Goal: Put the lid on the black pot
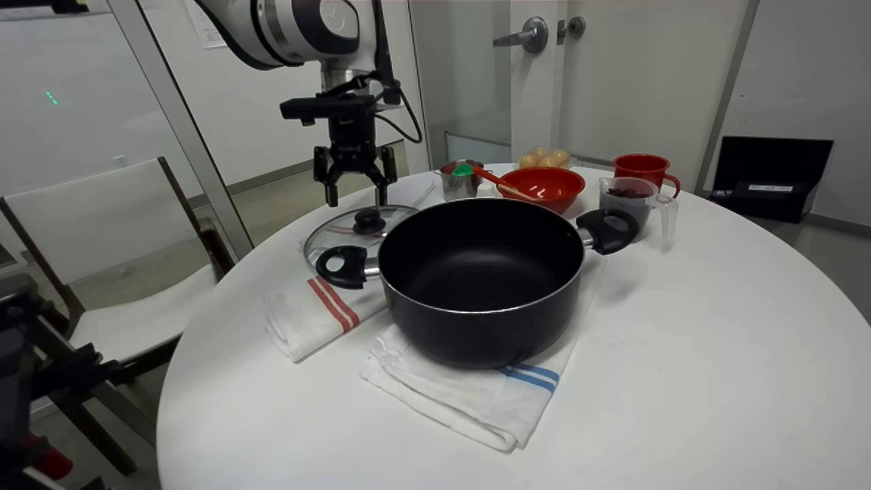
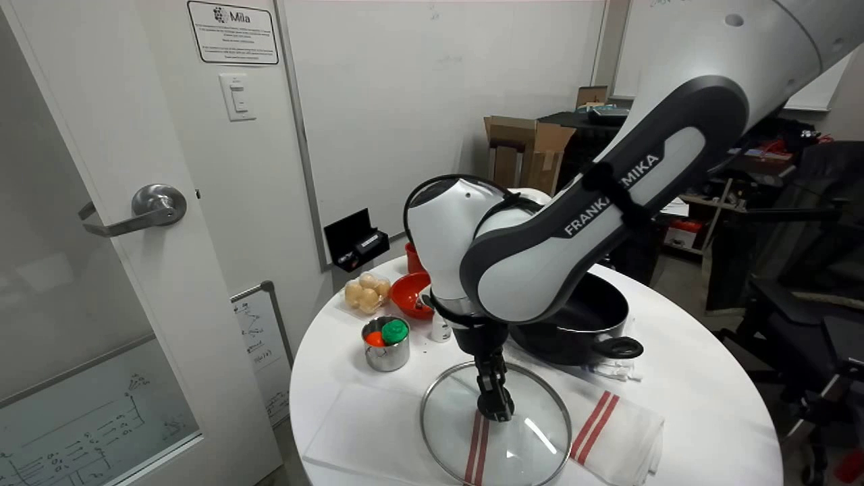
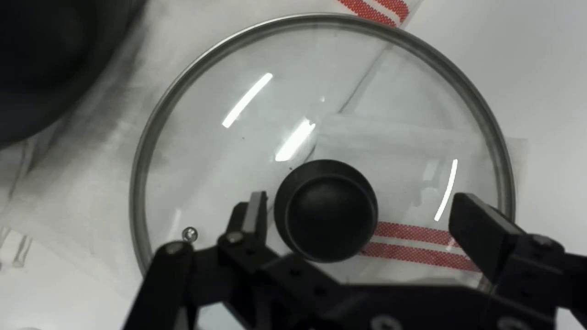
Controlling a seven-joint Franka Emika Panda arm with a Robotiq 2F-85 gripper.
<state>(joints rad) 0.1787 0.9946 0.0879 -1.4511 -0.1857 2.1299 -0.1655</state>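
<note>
Lid [image 3: 330, 142] of clear glass, one only and round, its width alike in every direction, is laid flat on red-striped cloth [image 1: 326, 309] on the counter [image 1: 714, 374], just beside the black pot [image 1: 476, 333]; its one dark knob [image 3: 325, 211] is pointed upward. One pot is seen, set upright on blue-striped cloth [image 1: 456, 408]; in an exterior view its two handles [image 1: 609, 231] are lined up from lower left to upper right. Beyond it, one red bowl [image 1: 551, 187], one red mug [image 1: 639, 167], one clear jug [image 1: 626, 211] and one steel cup [image 1: 459, 185] are counted.

The arm [image 2: 540, 263] is extended from the upper right in an exterior view, its wrist bent so that the end effector [image 1: 356, 197] is pointed down at a slight tilt over the lid. Its two fingers [image 3: 481, 233] are held wide apart, the knob framed between them in the wrist view, nearer the left-hand one.
</note>
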